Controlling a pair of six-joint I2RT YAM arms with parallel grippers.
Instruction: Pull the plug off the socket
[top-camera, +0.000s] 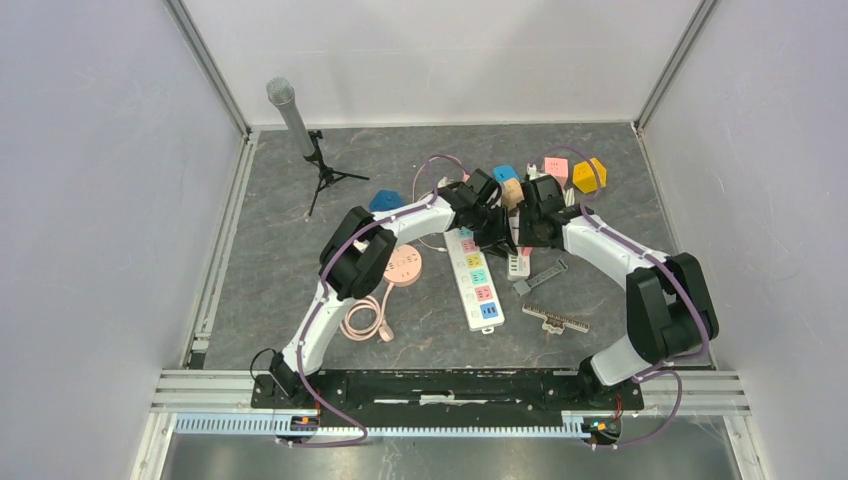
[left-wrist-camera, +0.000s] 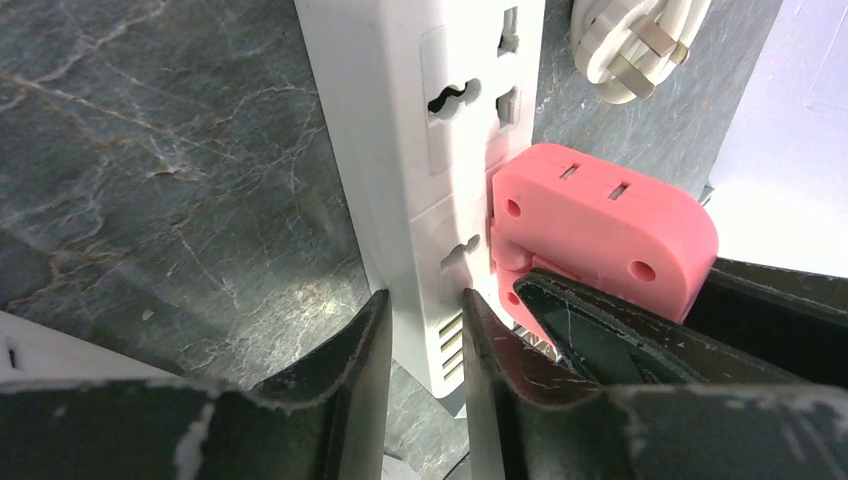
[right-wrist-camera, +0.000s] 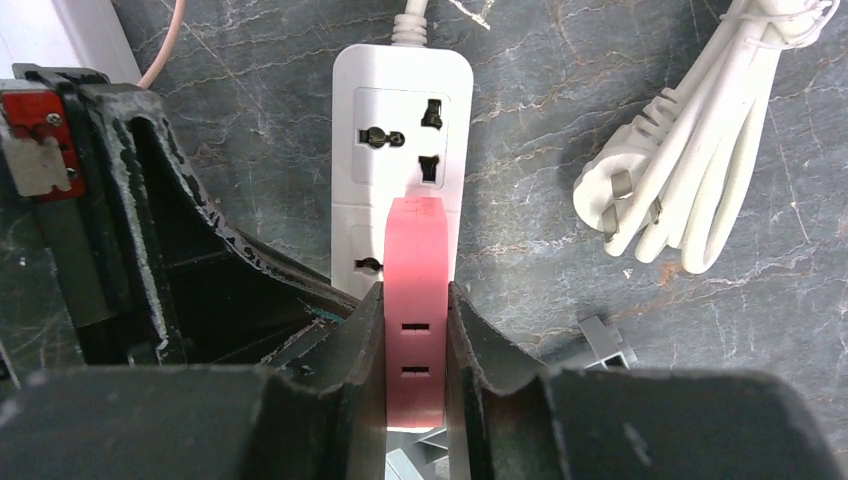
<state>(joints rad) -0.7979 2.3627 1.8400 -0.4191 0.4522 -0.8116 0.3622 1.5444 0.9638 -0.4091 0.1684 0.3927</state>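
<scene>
From above, the left arm (top-camera: 340, 260) and the right arm (top-camera: 660, 300) bent inward and met over the grey marbled table (top-camera: 280, 240). They came together just beyond a long white extension board with coloured sockets (top-camera: 476, 281). A silver microphone on a black tripod (top-camera: 300, 130) stood well apart at the far left.

In the left wrist view, the left gripper (left-wrist-camera: 424, 300) was pinching the near end of a white plastic power strip (left-wrist-camera: 400, 150), one dark finger on each side. A flat pink plastic plug (left-wrist-camera: 600, 220) sat in the strip's nearest socket, just beside that grip. A dark finger of the other claw (left-wrist-camera: 600, 340) pressed against the plug.

In the right wrist view, the right gripper (right-wrist-camera: 415, 295) was clamped on the pink plug, a finger flat against each of its broad faces. The plug stood on edge and was seated in the strip's nearest socket. A bundled white cable with a three-pin plug (right-wrist-camera: 680, 190) lay on the table to the right, apart from the strip.
</scene>
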